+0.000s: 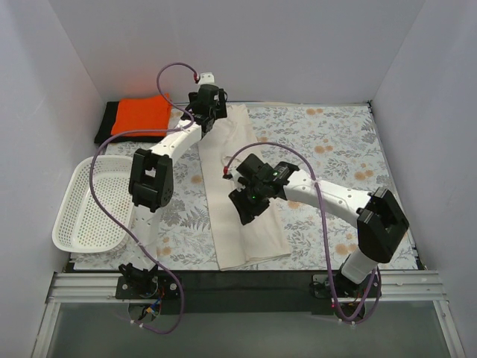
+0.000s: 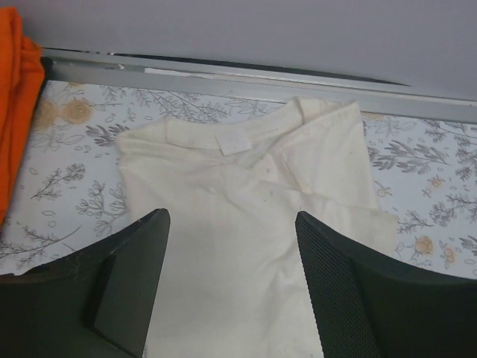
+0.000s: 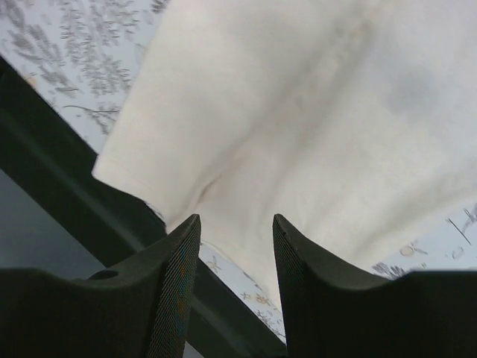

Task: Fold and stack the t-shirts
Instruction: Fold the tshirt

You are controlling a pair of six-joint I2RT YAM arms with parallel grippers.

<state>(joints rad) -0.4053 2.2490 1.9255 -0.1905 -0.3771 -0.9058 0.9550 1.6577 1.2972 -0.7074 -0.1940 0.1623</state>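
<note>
The cream t-shirt [image 1: 246, 201] lies folded into a long strip down the middle of the floral table. Its collar end with a label shows in the left wrist view [image 2: 238, 186], its hem end in the right wrist view [image 3: 298, 112]. My left gripper [image 1: 211, 112] hovers open over the collar end and holds nothing. My right gripper [image 1: 250, 201] hovers open over the lower half of the strip, empty. The folded orange t-shirt [image 1: 141, 114] lies on the folded black t-shirt [image 1: 104, 123] at the far left corner; the orange one shows at the left wrist view's edge [image 2: 15, 104].
A white perforated basket [image 1: 93, 209] sits at the left edge of the table. Grey walls close the back and both sides. A black strip and metal rail [image 1: 246, 283] run along the near edge.
</note>
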